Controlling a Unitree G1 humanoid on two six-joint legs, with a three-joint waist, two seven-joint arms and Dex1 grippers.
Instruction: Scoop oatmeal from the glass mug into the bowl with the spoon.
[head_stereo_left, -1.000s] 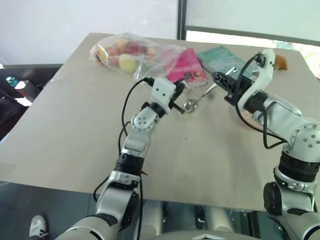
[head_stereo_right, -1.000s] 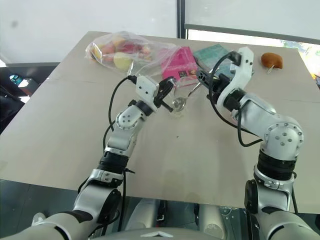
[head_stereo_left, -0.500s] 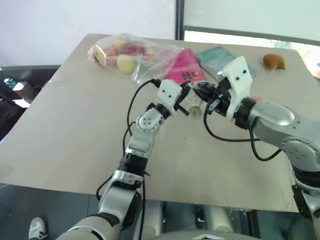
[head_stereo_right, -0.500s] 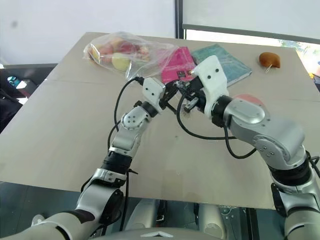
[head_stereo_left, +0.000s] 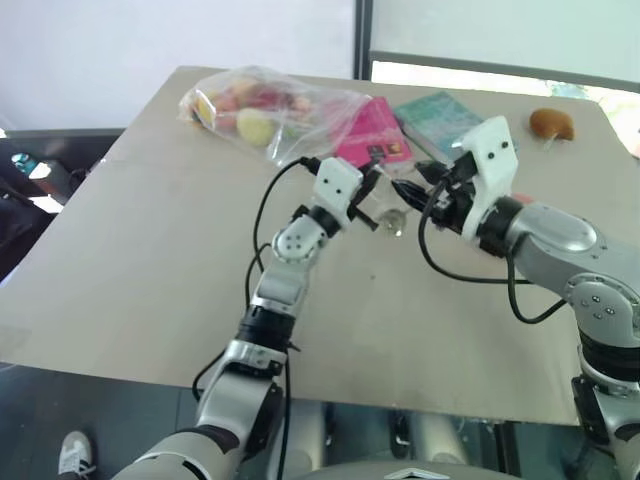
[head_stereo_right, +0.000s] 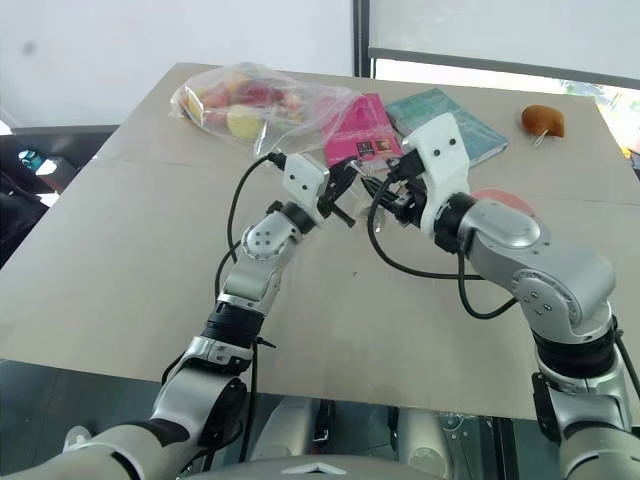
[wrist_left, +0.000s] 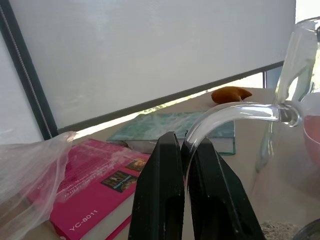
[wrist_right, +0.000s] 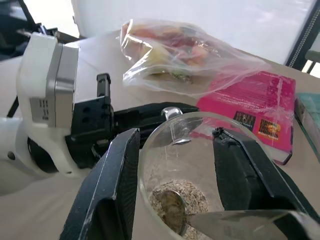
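Observation:
My left gripper (wrist_left: 182, 142) is shut on the curved handle of the glass mug (head_stereo_left: 392, 216), holding it just over the table (head_stereo_left: 150, 250). A little oatmeal (wrist_right: 192, 192) lies on the mug's bottom. The spoon (wrist_right: 172, 212) stands in the mug with its head in the flakes and its handle slanting up over the rim. My right gripper (wrist_right: 175, 137) is open, with one black finger on each side of the mug's rim. The pink bowl (head_stereo_right: 497, 197) peeks out behind my right forearm.
A clear bag of fruit (head_stereo_left: 265, 110) lies at the back of the table. A pink book (head_stereo_left: 375, 135) and a teal book (head_stereo_left: 440, 115) lie just behind the mug. A brown object (head_stereo_left: 551, 123) sits at the far right corner.
My right arm swung in from the right to the mug and its wrist rolled over. Its fingers opened, and the spoon it carried now stands in the mug. The left gripper kept still.

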